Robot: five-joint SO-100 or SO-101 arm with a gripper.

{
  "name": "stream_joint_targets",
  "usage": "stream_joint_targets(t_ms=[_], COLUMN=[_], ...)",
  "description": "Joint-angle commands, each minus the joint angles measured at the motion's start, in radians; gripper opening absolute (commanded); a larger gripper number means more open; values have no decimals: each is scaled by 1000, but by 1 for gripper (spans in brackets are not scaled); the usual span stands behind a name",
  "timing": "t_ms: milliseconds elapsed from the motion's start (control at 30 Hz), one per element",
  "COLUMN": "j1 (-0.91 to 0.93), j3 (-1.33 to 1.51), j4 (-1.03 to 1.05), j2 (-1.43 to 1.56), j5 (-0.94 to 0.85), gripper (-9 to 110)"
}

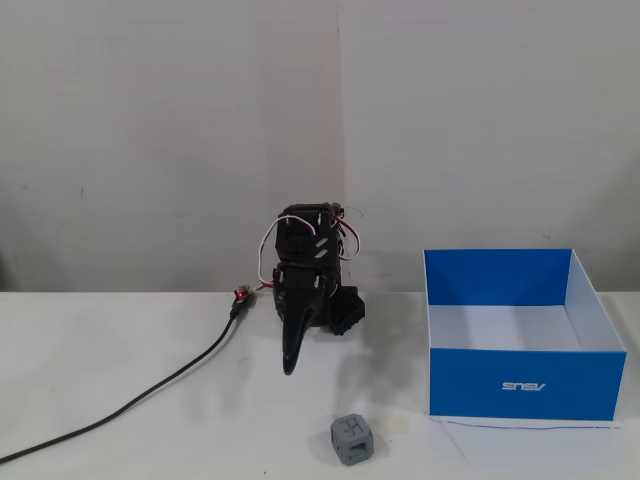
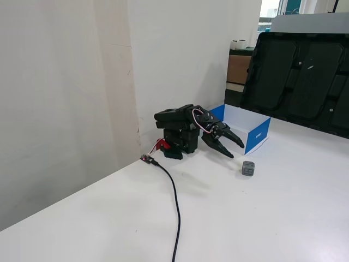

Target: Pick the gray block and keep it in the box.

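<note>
The gray block (image 1: 351, 440) sits on the white table near its front edge, a small cube with cross-marked faces; it also shows as the gray block (image 2: 248, 168). The box (image 1: 525, 385) stands to the block's right, blue outside and white inside, seen again as the box (image 2: 257, 134) behind the block. My gripper (image 2: 236, 150) hangs open just above the table with nothing between its fingers, short of the block. Seen edge-on, the gripper (image 1: 290, 362) points down, left of and behind the block.
A black cable (image 1: 150, 395) runs from a red connector (image 1: 241, 295) across the table to the left. The arm's folded body (image 2: 177, 131) sits against the wall. Large black cases (image 2: 300, 76) stand behind the table's far side.
</note>
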Motion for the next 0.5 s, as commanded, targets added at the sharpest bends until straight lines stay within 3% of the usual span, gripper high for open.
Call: stream_joint_targets(t_ms=[0, 467], j1=[-32, -118], j3=[15, -41], j4=[32, 212], j2=[123, 123], j5=[-25, -32], gripper=[18, 20])
